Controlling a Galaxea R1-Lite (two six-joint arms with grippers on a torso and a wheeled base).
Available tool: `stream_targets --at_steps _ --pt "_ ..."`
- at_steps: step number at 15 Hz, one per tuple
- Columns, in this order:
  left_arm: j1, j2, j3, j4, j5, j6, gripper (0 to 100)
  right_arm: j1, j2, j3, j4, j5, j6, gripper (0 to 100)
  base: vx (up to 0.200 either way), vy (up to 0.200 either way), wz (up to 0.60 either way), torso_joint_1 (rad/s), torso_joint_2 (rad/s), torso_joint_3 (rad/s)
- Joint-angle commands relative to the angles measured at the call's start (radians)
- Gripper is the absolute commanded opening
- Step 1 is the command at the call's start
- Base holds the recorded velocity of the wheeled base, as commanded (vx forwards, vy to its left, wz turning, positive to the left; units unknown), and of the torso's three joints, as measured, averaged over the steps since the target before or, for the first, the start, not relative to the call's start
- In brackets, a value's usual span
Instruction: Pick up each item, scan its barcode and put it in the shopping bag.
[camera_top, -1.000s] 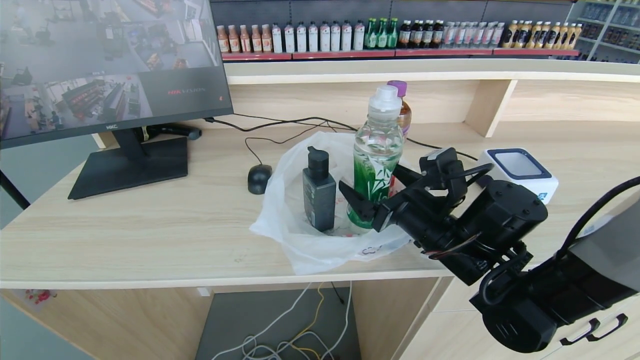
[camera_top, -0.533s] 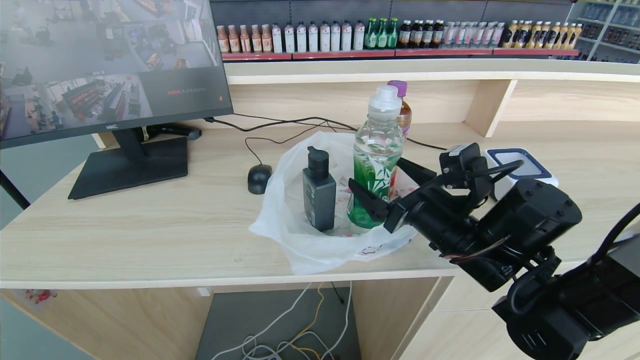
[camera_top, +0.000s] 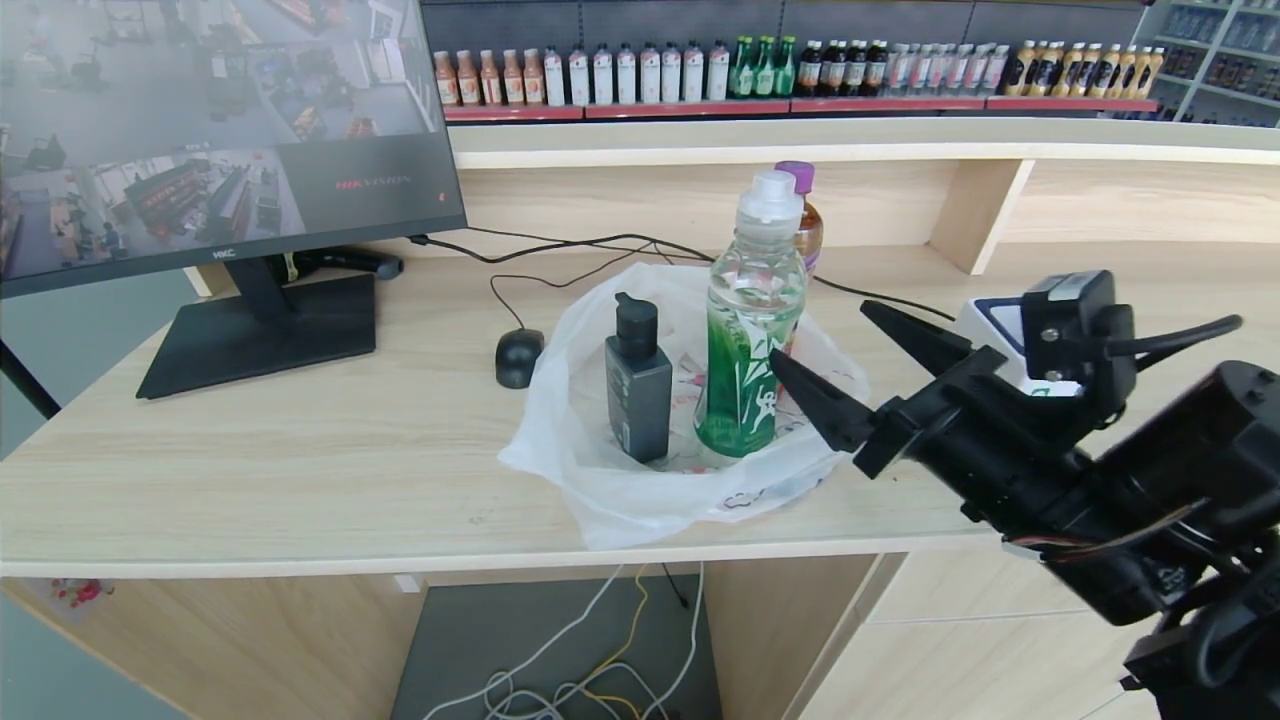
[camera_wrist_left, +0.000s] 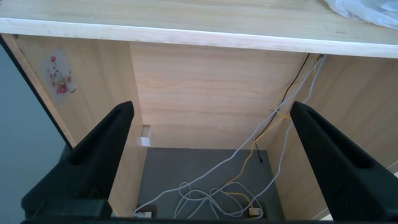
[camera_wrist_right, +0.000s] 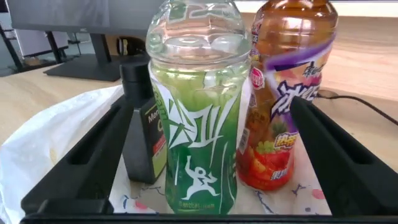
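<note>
Head overlooks the counter (camera_top: 300, 470), right wrist closely faces its bottles (camera_wrist_right: 199, 124), left looks beneath.

Right pincer (camera_top: 820, 332) pulled back rightward from the green-label bottle (camera_top: 745, 330), now clear of it, wrist partly covering the scanner (camera_top: 990, 322)

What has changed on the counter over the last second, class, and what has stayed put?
The right gripper, whose open jaws were either side of the green-labelled bottle, has drawn back towards the robot's right, empty, now partly covering the scanner. The green-labelled bottle, black pump bottle and purple-capped bottle stayed upright in the shopping bag.
</note>
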Motion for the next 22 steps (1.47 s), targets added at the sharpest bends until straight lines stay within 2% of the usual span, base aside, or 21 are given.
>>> stream_targets --at_steps 1,2,5,7,8,10,11,12,14,16,17,18,22 --pt "0.000 0.000 0.000 0.000 0.000 0.000 100 -0.074 -0.165 0.120 -0.001 0.000 0.003 100 0.000 0.000 0.00 0.000 0.00 0.000" --pt "0.000 0.000 0.000 0.000 0.000 0.000 100 -0.083 -0.193 0.146 -0.001 0.000 0.003 100 0.000 0.000 0.00 0.000 0.00 0.000" --pt "-0.001 0.000 0.000 0.000 0.000 0.004 100 -0.119 -0.407 0.358 -0.001 -0.001 0.015 100 0.000 0.000 0.00 0.000 0.00 0.000" --pt "-0.001 0.000 0.000 0.000 -0.001 0.027 100 -0.175 -0.542 0.473 0.001 0.000 0.015 100 0.000 0.000 0.00 0.000 0.00 0.000" --pt "-0.001 0.000 0.000 0.000 -0.001 0.031 100 -0.197 -0.602 0.473 0.074 -0.003 0.014 100 0.000 0.000 0.00 0.000 0.00 0.000" --pt "-0.001 0.000 0.000 0.002 -0.001 0.029 100 -0.228 -0.736 0.473 0.289 -0.003 0.015 100 0.000 0.000 0.00 0.000 0.00 0.000" --pt "0.000 0.000 0.000 0.002 -0.001 0.027 100 -0.229 -0.838 0.473 0.453 -0.003 0.014 100 0.000 0.000 0.00 0.000 0.00 0.000" --pt "-0.001 0.000 0.000 0.002 0.000 0.026 100 -0.229 -1.046 0.467 0.758 0.003 0.008 100 0.000 0.000 0.00 0.000 0.00 0.000" --pt "0.000 0.000 0.000 0.002 0.000 0.014 100 -0.229 -1.340 0.416 1.202 0.005 -0.011 100 0.000 0.000 0.00 0.000 0.00 0.000" --pt "0.000 0.000 0.000 0.002 0.000 0.008 100 -0.229 -1.527 0.347 1.561 0.003 -0.051 100 0.000 0.000 0.00 0.000 0.00 0.000" --pt "0.000 0.000 0.000 0.002 0.000 0.008 100 -0.231 -1.609 0.364 1.642 -0.001 -0.063 100 0.000 0.000 0.00 0.000 0.00 0.000" --pt "0.000 0.000 0.000 0.002 0.000 0.006 100 -0.237 -1.653 0.393 1.659 -0.014 -0.064 100 0.000 0.000 0.00 0.000 0.00 0.000" --pt "0.000 0.000 0.000 0.000 0.000 0.003 100 -0.295 -1.607 0.454 1.574 -0.034 0.011 100 0.000 0.000 0.00 0.000 0.00 0.000"
